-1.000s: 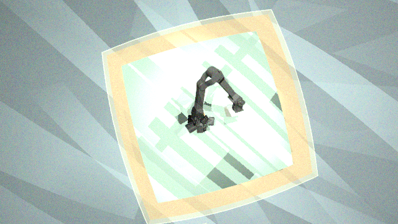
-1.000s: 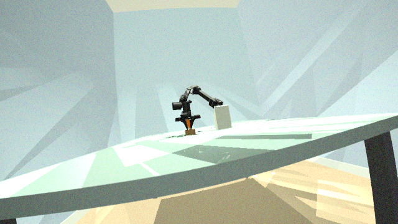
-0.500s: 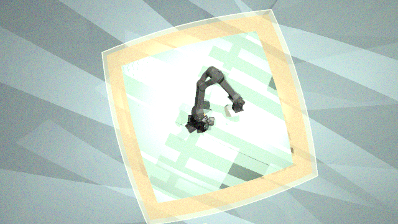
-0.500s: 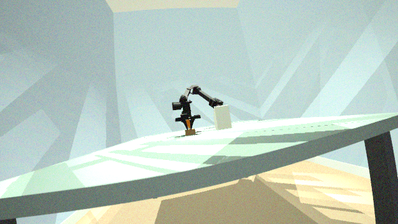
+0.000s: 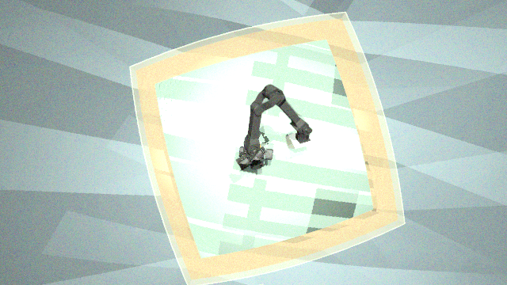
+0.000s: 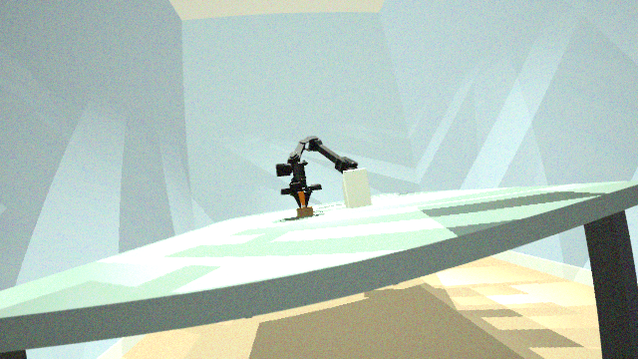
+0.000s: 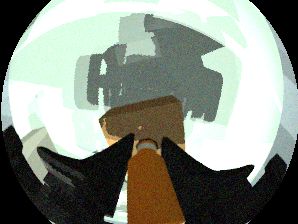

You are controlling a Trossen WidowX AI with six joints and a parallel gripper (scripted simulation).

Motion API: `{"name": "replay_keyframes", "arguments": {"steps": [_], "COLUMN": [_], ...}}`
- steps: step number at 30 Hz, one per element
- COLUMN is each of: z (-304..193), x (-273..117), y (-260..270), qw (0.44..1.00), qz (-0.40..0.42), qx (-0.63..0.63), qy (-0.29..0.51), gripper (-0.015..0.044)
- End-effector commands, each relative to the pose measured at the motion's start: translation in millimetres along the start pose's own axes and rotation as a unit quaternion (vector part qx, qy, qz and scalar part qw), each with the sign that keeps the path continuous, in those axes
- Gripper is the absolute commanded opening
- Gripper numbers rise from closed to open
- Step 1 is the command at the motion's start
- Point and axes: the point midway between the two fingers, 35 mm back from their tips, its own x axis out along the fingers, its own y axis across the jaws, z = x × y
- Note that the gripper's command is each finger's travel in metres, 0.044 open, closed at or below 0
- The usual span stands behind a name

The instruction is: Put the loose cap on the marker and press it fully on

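My gripper (image 6: 302, 204) (image 7: 148, 137) points down over the holder block and is shut on the orange cap (image 6: 301, 197) (image 7: 152, 190), with one black finger on either side. The brown-orange holder block (image 6: 304, 212) (image 7: 145, 120) sits on the table just below the fingertips. A grey band of the marker (image 7: 147, 145) shows between the cap's lower end and the block in the wrist view; the rest of the marker is hidden. The cap stands upright in line over the marker. Whether it is fully seated cannot be told. In the top view the arm hides cap and block.
A pale upright box (image 6: 356, 188) (image 5: 292, 141) stands beside the arm's base (image 5: 303, 136), to the right of the holder block. The arm arches from its base over to the block. Patchy shadows and bright glare cover the table top (image 5: 198, 190).
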Motion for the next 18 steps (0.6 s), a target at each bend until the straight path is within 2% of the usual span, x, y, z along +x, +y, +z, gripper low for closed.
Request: {"name": "replay_keyframes", "arguments": {"steps": [1, 11, 13, 16, 18], "z": [0.0, 0.0, 1.5, 2.8, 1.8], "x": [0.4, 0.4, -11.8, -63.2, -76.4], "y": [0.3, 0.3, -1.3, -3.0, -2.4], "qw": [1.0, 1.0, 1.0, 1.0, 1.0], "qz": [0.002, 0.002, 0.001, -0.002, -0.003], "qx": [0.001, 0.001, 0.001, 0.0, 0.0], "qy": [-0.001, -0.001, -0.002, -0.003, -0.002], "gripper": [0.0184, 0.044, 0.044, 0.044, 0.044]}}
